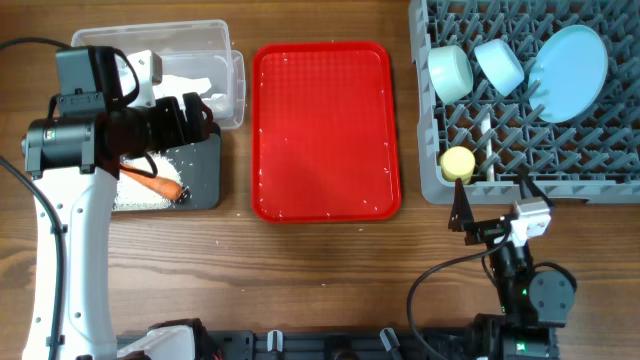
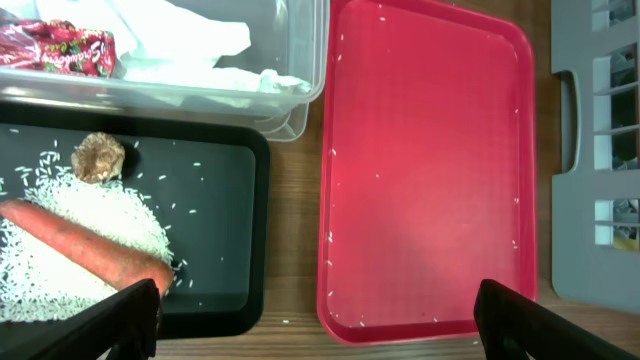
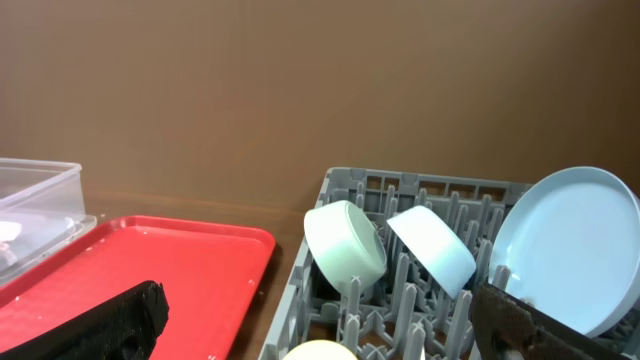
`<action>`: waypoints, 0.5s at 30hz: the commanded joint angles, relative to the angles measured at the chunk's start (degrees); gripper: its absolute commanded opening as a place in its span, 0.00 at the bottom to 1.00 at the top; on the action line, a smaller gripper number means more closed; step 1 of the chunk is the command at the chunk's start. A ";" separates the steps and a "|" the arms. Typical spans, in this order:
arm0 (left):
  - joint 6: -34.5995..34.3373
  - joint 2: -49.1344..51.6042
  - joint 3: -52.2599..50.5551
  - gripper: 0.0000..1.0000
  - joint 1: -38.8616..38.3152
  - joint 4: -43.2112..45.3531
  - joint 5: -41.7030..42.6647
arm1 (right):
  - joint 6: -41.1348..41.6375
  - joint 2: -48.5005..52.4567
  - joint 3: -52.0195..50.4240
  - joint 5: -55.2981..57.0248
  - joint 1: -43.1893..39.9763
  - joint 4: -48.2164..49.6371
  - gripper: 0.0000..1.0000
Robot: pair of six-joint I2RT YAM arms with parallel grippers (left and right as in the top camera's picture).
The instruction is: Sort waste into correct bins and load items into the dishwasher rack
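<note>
The left jaws are spread wide and hold nothing. The orange carrot (image 2: 85,250) lies well below the tips, on white rice (image 2: 110,215) in the black tray (image 2: 215,230). The right jaws are spread too, near the grey rack (image 1: 580,188).

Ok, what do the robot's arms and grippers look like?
The left arm has a white link, black joint housings and a black cable. The right arm is black with a white wrist block and green lights. The left gripper and right gripper are black.
</note>
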 commanded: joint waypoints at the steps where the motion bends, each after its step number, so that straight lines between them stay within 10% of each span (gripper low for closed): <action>1: 1.14 -0.07 0.68 1.00 -0.20 0.11 0.04 | 0.24 -4.42 -2.75 -0.52 0.31 0.46 1.00; 15: 1.14 -0.07 0.68 1.00 -0.20 0.11 0.04 | 0.39 -4.17 -3.17 -0.94 0.39 -5.16 1.00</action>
